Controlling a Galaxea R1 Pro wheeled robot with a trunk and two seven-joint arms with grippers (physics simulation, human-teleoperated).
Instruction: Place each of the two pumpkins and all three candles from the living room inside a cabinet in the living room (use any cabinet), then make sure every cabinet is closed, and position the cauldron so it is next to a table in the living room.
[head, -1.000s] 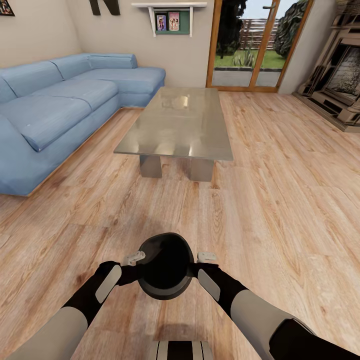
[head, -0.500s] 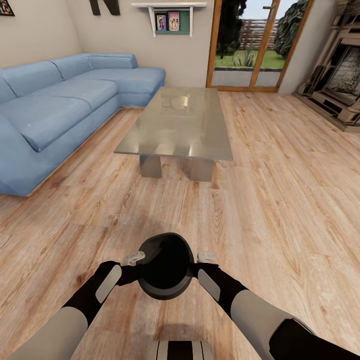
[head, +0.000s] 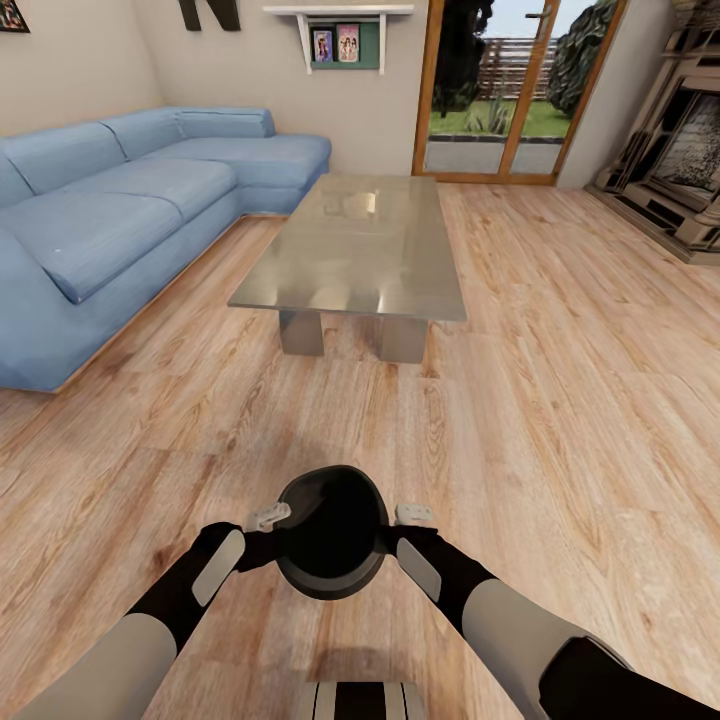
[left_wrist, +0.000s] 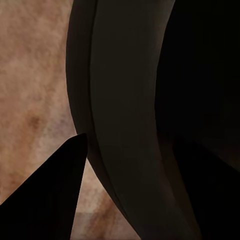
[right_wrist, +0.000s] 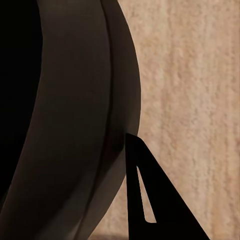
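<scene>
Both grippers are pinching the cauldron (head: 332, 532) from opposite sides, so it's a two-arm carry. Left gripper (head: 270, 540) sits on the pot's left rim and right gripper (head: 392, 538) on its right rim, each one clamped on the wall of the pot as far as the head view goes. From the left wrist view you get the cauldron's (left_wrist: 130, 110) curved dark rim right up close, with one dark finger (left_wrist: 50, 195) on the outside of it and the plank floor (left_wrist: 30, 75) behind. Right wrist view is pretty much the mirror: cauldron wall (right_wrist: 75, 125) close up, one finger (right_wrist: 150, 200) against the outside, pale floor (right_wrist: 190, 100) beyond.

Pot is held up off the floor, mouth facing up at the head camera, right in front of the robot's trunk, and you can see a soft shadow on the planks under it.

Further out, the glass-topped coffee table (head: 360, 250) stands straight ahead, well apart from the cauldron with bare wood floor (head: 560, 400) between them. Blue corner sofa (head: 120, 210) runs along the left side of the table. Behind the table are the glass patio doors (head: 500, 90) with the garden outside, a small wall shelf (head: 340, 40) to their left, and the ornate fireplace (head: 680, 150) off at the right edge.
</scene>
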